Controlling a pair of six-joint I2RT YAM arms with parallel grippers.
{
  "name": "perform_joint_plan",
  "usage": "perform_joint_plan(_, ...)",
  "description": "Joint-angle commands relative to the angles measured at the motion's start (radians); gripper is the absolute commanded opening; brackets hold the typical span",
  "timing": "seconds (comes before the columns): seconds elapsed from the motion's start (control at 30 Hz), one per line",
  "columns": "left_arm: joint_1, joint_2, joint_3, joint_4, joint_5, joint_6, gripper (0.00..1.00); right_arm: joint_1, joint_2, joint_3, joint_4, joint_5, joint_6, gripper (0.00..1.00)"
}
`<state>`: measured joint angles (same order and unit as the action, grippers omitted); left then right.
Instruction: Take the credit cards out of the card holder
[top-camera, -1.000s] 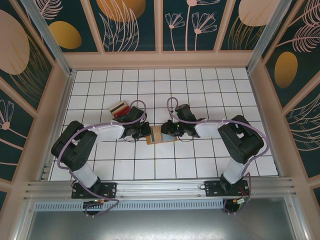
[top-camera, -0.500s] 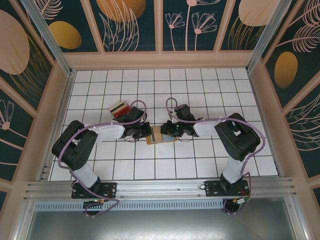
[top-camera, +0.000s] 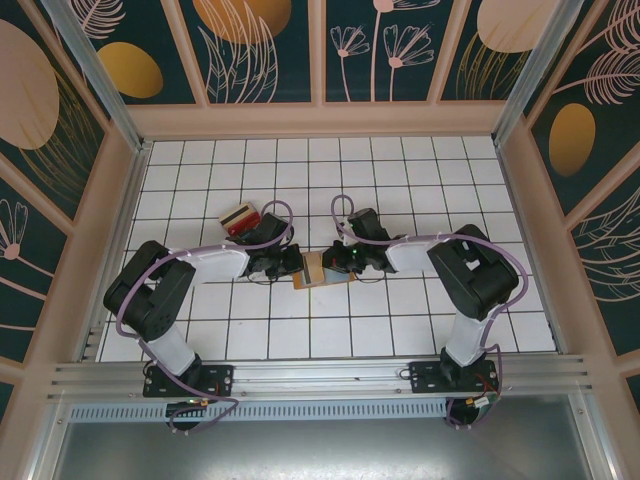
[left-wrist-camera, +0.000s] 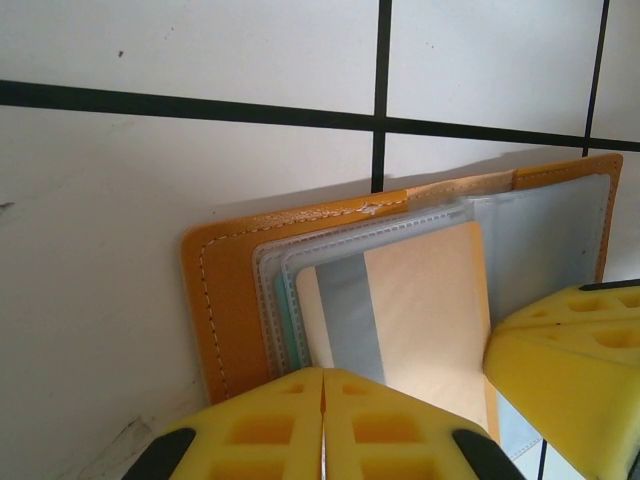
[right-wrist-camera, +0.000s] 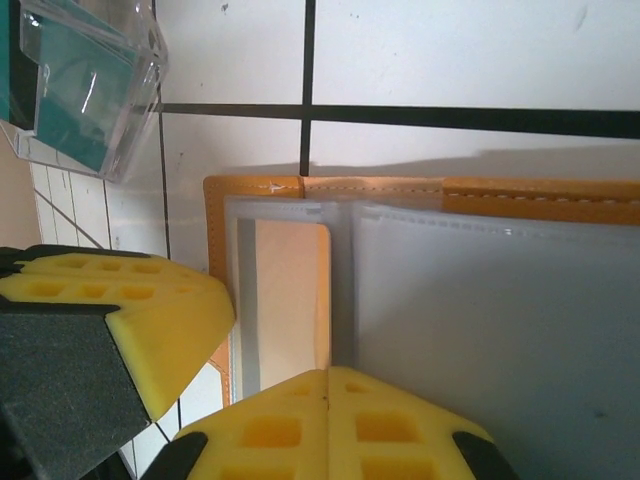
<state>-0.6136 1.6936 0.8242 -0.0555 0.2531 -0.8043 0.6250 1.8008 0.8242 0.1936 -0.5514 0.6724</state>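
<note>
Surface: white tiled table (top-camera: 400, 180) with black grid lines, inside walls of floral panels.
Card holder: the orange-brown card holder (top-camera: 322, 272) lies open and flat near the table's middle, between the two grippers.
Card inside: a tan card (left-wrist-camera: 425, 300) with a grey stripe sits in a clear pocket.
Left gripper: the left gripper (left-wrist-camera: 415, 375) has its yellow fingers closed, low over the holder; the tan card's end lies beneath them, ungrasped.
Right gripper: the right gripper (right-wrist-camera: 280, 345) has its jaws closed at the holder's opposite side, holding nothing.
Farther off: red and tan cards (top-camera: 240, 217) lie behind the left arm; a clear plastic box (right-wrist-camera: 90, 90) holds something teal.
</note>
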Motion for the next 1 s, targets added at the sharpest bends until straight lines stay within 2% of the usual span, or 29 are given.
perform_joint_plan(0.0,0.003,0.014,0.006,0.002,0.009,0.009,0.09,-0.007,0.006,0.02,0.01,-0.009,0.002,0.0)
perform_joint_plan(0.2,0.004,0.015,0.001,-0.015,-0.008,0.025,0.04,-0.039,-0.041,-0.03,0.019,0.009,0.014,0.0)
perform_joint_plan(0.5,0.004,0.014,0.01,-0.018,-0.007,0.026,0.04,-0.059,-0.061,-0.064,0.033,-0.016,0.01,0.0)
perform_joint_plan(0.6,0.003,0.014,0.012,-0.017,-0.005,0.027,0.04,-0.059,-0.046,-0.051,0.044,-0.034,0.013,0.17)
perform_joint_plan(0.7,0.003,0.014,0.01,-0.015,0.0,0.026,0.04,-0.056,-0.019,-0.036,0.053,-0.058,0.014,0.22)
perform_joint_plan(0.8,0.003,0.014,0.01,-0.015,0.003,0.025,0.04,-0.05,-0.005,-0.028,0.058,-0.063,0.016,0.2)
perform_joint_plan(0.93,0.003,0.014,0.012,-0.016,0.0,0.025,0.04,-0.051,-0.018,-0.031,0.034,-0.032,0.009,0.01)
perform_joint_plan(0.97,0.004,0.015,0.013,-0.018,0.0,0.026,0.04,-0.054,-0.022,-0.034,0.024,-0.021,0.003,0.0)
